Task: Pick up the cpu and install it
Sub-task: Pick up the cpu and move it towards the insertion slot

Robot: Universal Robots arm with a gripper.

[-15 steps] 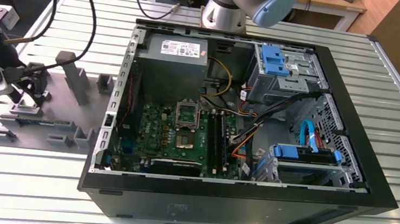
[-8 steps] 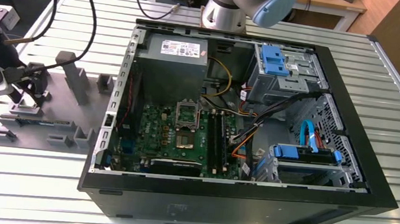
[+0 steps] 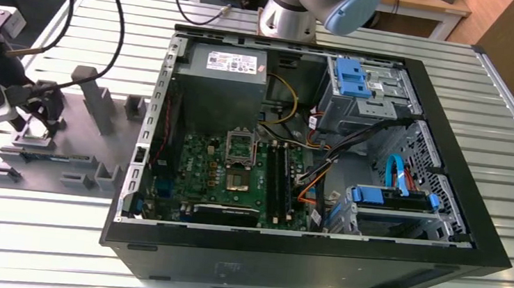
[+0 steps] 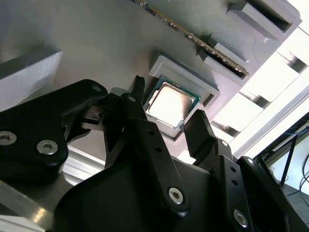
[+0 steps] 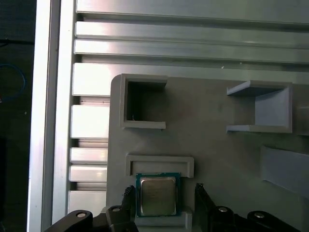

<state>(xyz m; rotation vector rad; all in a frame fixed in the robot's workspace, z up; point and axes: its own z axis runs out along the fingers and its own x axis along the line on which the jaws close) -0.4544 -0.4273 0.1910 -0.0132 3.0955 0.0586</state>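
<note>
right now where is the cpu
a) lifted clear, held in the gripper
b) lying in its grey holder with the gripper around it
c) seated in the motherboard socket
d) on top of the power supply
B: in the first wrist view the cpu lies flat in the grey holder, and the open gripper straddles it with a gap visible on one side.

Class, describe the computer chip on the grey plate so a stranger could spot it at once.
On the exterior view's left of the open computer case lies a grey plate of blocks. The chip sits there inside the open tool: flat, silvery, green-edged, unlike the plain grey blocks.
</note>
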